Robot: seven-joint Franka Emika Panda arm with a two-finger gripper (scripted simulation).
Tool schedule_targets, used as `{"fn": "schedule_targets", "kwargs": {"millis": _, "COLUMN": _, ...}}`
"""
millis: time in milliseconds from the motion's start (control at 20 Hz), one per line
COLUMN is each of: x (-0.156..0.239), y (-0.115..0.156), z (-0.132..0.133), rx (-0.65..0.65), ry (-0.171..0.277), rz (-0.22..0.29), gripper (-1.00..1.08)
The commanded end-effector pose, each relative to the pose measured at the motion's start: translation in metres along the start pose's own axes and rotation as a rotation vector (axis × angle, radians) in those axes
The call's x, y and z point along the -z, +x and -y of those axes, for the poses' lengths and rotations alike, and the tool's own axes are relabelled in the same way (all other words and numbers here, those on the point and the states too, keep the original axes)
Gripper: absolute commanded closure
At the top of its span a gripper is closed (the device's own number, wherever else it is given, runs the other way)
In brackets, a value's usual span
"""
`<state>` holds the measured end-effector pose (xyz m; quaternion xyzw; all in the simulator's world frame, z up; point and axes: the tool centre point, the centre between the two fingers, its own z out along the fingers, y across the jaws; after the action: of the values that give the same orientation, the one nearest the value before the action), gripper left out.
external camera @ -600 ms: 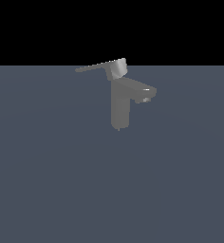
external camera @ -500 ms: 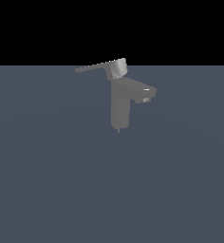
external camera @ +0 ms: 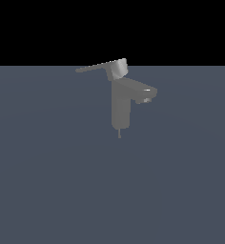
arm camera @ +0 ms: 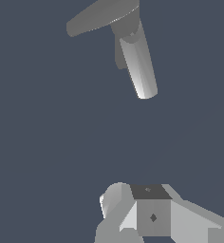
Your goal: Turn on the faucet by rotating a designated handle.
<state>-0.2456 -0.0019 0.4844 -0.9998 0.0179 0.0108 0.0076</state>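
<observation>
the long, thin, flat grey lever handle (external camera: 101, 67) sits on top of the grey metallic faucet (external camera: 120, 107), joined to it by a short cylindrical base, and its blade reaches out toward the exterior view's left, tilted a little downward at the far tip. below it the tall blocky upright body stands on the flat blue-grey surface (external camera: 47, 181), and a short stubby spout (external camera: 145, 93) juts toward the exterior view's right, just under the handle's base. a thin pin shows beneath the body's foot.

in the exterior view no arm or hand appears at all — only the tap against the plain ground and a black band above it.

the wrist view shows the same handle (arm camera: 102, 16) as a broad flat paddle, with a rounded pale cylinder of the faucet (arm camera: 139, 66) slanting out from beneath it. the pale grey gripper (arm camera: 149, 216) shows only partly at the edge of that picture: blocky parts, one with a dark face and a small diamond mark. it is well apart from the handle, with bare surface (arm camera: 47, 142) between them, touching nothing. i cannot tell how far its jaws stand apart — the fingertips are not clearly shown — and nothing is seen held in it.
</observation>
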Motion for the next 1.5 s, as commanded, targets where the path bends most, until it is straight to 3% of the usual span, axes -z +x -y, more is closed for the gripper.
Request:
{"fn": "schedule_targets", "kwargs": {"millis": 0, "x": 0.0, "y": 0.0, "z": 0.0, "rx": 0.001, "ry": -0.001, "rz": -0.001, "gripper": 1.08}}
{"fn": "schedule_targets", "kwargs": {"millis": 650, "x": -0.002, "y": 0.028, "z": 0.006, "rx": -0.095, "ry": 0.028, "rz": 0.02, "gripper": 1.08}}
{"fn": "schedule_targets", "kwargs": {"millis": 1450, "x": -0.032, "y": 0.127, "z": 0.03, "rx": -0.445, "ry": 0.066, "rz": 0.103, "gripper": 1.08}}
